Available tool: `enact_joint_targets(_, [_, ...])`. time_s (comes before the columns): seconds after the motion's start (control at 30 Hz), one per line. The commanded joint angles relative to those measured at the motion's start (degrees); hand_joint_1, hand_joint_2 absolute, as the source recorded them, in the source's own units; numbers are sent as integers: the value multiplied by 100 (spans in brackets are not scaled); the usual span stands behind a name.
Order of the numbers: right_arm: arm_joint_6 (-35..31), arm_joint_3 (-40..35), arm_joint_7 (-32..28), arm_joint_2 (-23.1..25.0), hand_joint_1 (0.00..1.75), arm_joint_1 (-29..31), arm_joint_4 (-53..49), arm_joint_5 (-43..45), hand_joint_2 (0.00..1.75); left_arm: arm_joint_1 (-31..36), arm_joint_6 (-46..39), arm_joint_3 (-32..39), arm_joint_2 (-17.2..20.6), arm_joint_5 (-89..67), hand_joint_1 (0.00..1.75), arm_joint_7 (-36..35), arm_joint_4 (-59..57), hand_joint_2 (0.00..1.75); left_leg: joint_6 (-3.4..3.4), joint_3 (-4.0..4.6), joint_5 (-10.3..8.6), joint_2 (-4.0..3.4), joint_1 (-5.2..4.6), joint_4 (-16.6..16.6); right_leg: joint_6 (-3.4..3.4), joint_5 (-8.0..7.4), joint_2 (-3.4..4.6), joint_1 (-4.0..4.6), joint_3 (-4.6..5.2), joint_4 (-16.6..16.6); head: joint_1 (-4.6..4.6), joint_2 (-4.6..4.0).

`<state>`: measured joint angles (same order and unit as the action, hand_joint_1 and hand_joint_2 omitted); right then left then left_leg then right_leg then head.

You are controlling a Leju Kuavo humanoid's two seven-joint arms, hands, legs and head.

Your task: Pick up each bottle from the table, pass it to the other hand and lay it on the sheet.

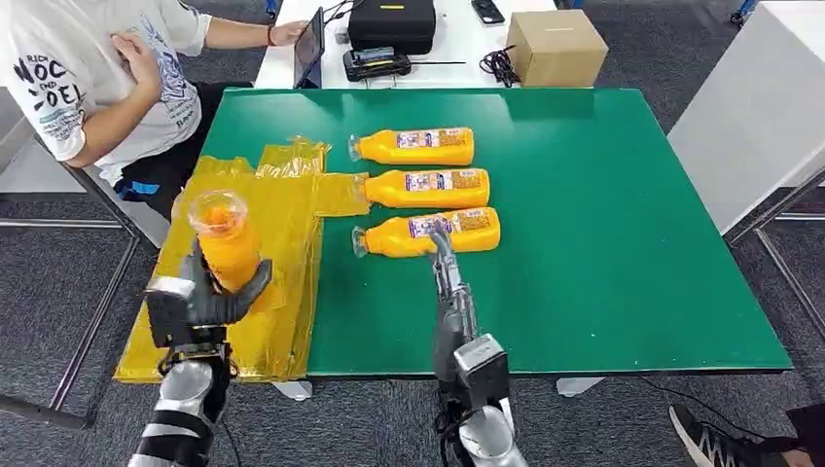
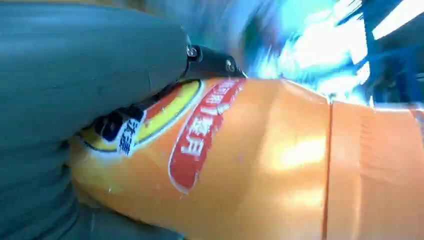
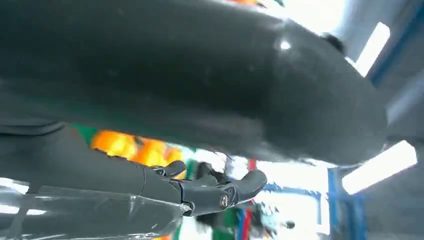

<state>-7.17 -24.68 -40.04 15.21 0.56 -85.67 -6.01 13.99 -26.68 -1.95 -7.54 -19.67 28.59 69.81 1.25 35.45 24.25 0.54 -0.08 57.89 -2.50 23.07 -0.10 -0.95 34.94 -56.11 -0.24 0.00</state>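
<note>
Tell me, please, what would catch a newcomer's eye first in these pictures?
Most striking is the orange bottle gripped upright in the left hand, raised over the yellow sheet at the left edge of the green table. Next, three more orange bottles lie side by side mid-table, with the right hand raised in front of the nearest. A seated person waits at the far left corner.

- Three bottles (image 1: 418, 185) lie in a near-to-far row mid-desk (image 1: 623, 243).
- The sheet (image 1: 277, 253) covers the desk's left edge.
- A box (image 1: 556, 47) stands beyond the far edge.
</note>
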Motion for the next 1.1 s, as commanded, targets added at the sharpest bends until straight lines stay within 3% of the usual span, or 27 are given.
enact_joint_targets(0.03, [235, -295, 187, -114, 0, 380, 171, 45, 0, 2002, -1187, -267, 993, -4443, 175, -1206, -3066, 175, -7, -24, 0, 1, 2, -6, 10, 2, -4, 3, -24, 4, 0, 0])
enact_joint_targets(0.23, [283, -312, 165, -118, 0, 391, 197, 38, 0, 2568, -931, -358, 1053, -5082, 175, -1369, -4117, 175, -15, -45, -1, -8, 11, -5, 17, 4, 1, 13, -44, 7, 0, 0])
enact_joint_targets(1.1, [445, -285, 469, -55, 0, 374, 339, 61, 0, 2452, -248, -164, 861, -5106, 175, -1376, -4510, 175, -11, -38, 4, -6, 10, 0, 11, 8, 1, 11, -42, 7, 0, 0])
